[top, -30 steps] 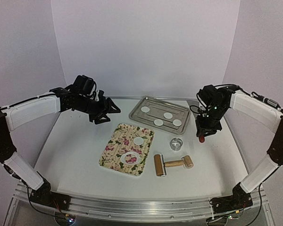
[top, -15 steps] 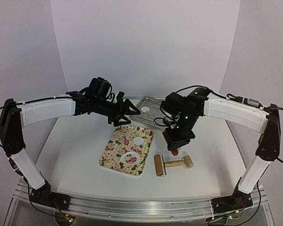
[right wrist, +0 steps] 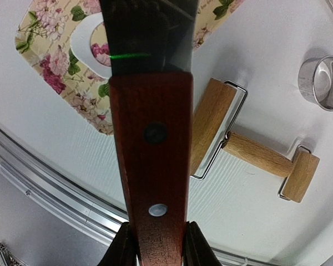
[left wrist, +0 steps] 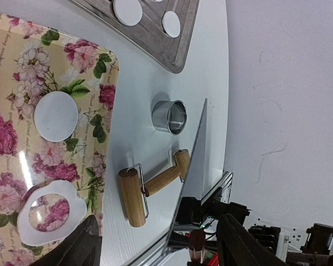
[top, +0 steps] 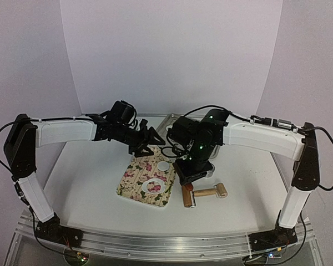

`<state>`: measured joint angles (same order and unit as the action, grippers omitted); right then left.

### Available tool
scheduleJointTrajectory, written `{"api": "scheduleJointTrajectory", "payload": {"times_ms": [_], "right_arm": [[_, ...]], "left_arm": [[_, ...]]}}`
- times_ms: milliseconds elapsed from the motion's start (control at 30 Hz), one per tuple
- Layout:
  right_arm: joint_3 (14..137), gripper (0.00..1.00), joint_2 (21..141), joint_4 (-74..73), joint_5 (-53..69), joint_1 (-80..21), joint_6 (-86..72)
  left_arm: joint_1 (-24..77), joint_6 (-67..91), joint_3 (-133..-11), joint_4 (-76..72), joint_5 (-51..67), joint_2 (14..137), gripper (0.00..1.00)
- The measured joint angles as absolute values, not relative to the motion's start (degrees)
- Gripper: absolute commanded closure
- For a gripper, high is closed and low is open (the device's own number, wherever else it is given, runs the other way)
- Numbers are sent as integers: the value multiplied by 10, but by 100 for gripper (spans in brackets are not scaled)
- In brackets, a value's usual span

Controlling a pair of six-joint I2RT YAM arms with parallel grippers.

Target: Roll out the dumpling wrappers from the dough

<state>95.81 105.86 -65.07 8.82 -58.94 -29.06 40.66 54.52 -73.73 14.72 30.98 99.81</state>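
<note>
We see the dumpling wrappers (left wrist: 56, 116) as small, thin, smooth white discs, cleanly round and all alike. One lies flat on the floral board (left wrist: 11, 66), just beside a larger irregular dough sheet (left wrist: 47, 210) with a round hole cut through it, the two not touching. At least two more wrappers rest apart from each other in the metal tray (left wrist: 155, 47) beyond the board. A metal ring cutter (left wrist: 169, 116) stands on the table between the tray and the wooden roller (left wrist: 150, 185).

The left gripper (top: 151, 139) hovers over the far end of the board, its fingers spread wide with nothing between them. The right gripper (right wrist: 158, 244) is clamped on the reddish wooden handle of a flat-bladed tool (right wrist: 152, 166), held above the board's right edge near the roller.
</note>
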Motion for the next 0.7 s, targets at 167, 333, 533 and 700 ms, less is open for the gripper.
{"api": "scheduleJointTrajectory", "payload": {"times_ms": [167,333,533,700], "right_arm": [[959,100,1059,-635,89,-601,-293],[949,100,1059,-619,88,-614,-304],[941,100,1059,-605,86,-624,-321],[941,73,1057,-579,69,-625,-330]], "left_arm": [[407,556,-732,143,307,999,42],[407,577,-714,124,304,999,67],[405,612,-697,92,311,996,100],[391,661,-653,29,314,958,100]]}}
